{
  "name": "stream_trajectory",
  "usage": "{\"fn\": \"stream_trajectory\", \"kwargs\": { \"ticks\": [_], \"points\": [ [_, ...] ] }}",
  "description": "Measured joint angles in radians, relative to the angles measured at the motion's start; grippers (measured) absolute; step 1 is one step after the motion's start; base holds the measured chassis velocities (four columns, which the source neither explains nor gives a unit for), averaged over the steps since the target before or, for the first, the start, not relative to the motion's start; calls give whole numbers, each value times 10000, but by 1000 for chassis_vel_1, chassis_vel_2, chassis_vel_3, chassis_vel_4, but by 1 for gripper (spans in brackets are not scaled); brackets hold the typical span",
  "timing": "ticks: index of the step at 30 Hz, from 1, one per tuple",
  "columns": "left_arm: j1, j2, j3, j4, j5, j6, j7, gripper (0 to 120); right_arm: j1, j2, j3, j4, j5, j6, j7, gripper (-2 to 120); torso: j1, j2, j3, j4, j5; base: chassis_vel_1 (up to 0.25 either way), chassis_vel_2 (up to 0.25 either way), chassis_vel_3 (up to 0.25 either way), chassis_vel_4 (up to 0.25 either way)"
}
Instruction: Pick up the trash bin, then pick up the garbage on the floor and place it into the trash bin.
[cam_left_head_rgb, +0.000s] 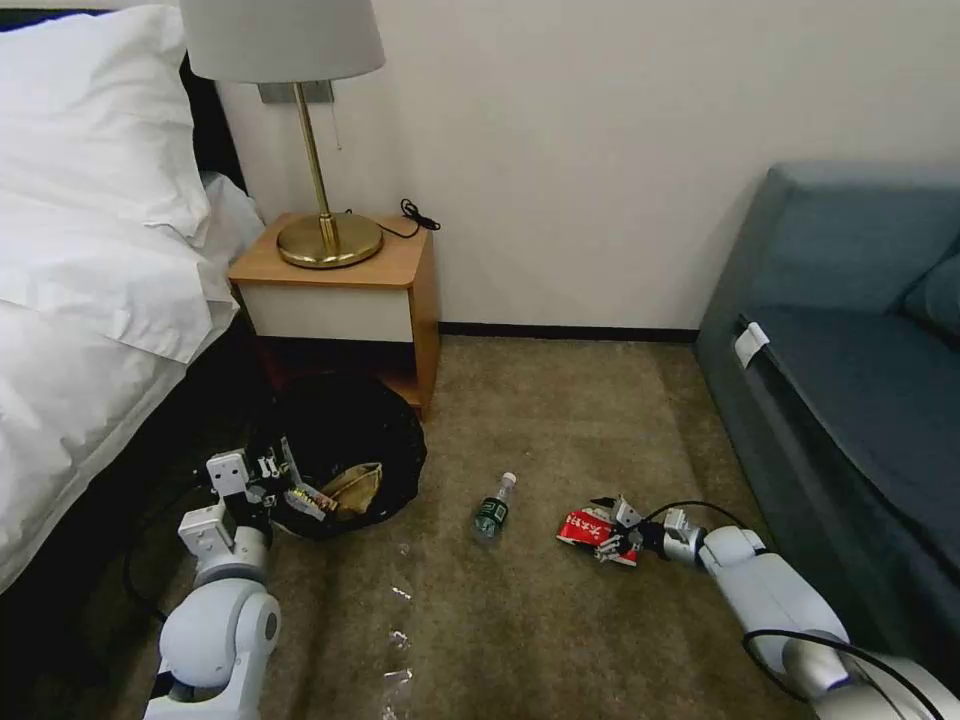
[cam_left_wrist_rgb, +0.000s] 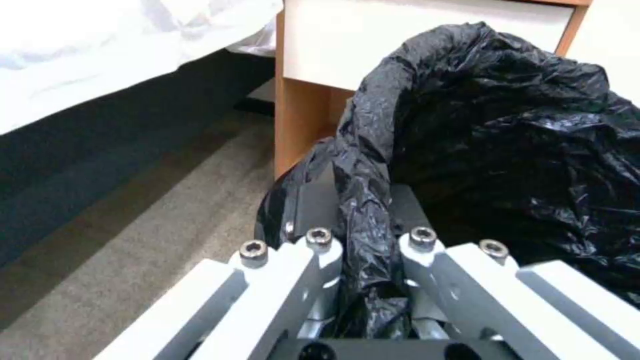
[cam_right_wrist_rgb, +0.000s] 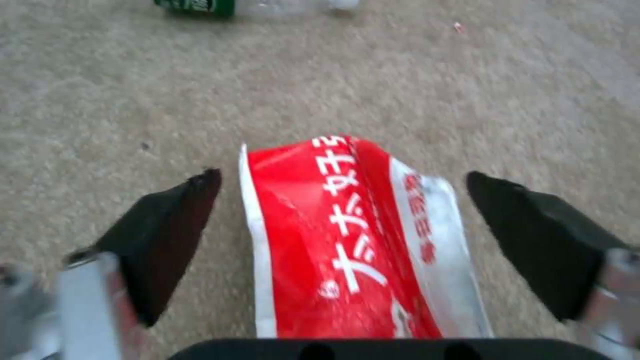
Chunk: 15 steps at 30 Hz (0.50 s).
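Observation:
The trash bin (cam_left_head_rgb: 345, 440), lined with a crinkly black bag (cam_left_wrist_rgb: 507, 130), leans toward me beside the nightstand. My left gripper (cam_left_head_rgb: 285, 490) is shut on its near rim, with the bag pinched between the fingers (cam_left_wrist_rgb: 319, 240). Inside lie a brown paper bag (cam_left_head_rgb: 355, 488) and a shiny wrapper (cam_left_head_rgb: 305, 500). On the carpet lies a red-and-white packet (cam_left_head_rgb: 585, 528), and my right gripper (cam_left_head_rgb: 612, 530) stands open around it, one dark pad (cam_right_wrist_rgb: 167, 235) on each side of the packet (cam_right_wrist_rgb: 347, 240). A small clear bottle (cam_left_head_rgb: 495, 508) with a green label (cam_right_wrist_rgb: 197, 5) lies between bin and packet.
A wooden nightstand (cam_left_head_rgb: 340, 290) with a brass lamp (cam_left_head_rgb: 325, 235) stands right behind the bin. The bed (cam_left_head_rgb: 90, 270) runs along the left, a blue sofa (cam_left_head_rgb: 850, 360) along the right. Open carpet (cam_left_head_rgb: 540, 420) lies between them.

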Motion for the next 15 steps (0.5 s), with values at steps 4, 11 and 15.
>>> {"fn": "stream_trajectory", "kwargs": {
  "ticks": [4,11,15],
  "points": [
    [56,6,-26,-77,0,-15,3,4,-75,-43,150,-26,53,-16,11,80,0,0,0,0,1,0,0,0,0],
    [103,23,-25,-185,0,-20,1,4,-250,-101,357,53,168,20,44,54,0,0,0,0,1,0,0,0,0],
    [110,49,-59,-213,-26,-20,-4,4,-342,-120,483,132,202,65,95,35,0,0,0,0,2,0,0,0,0]
  ]
}}
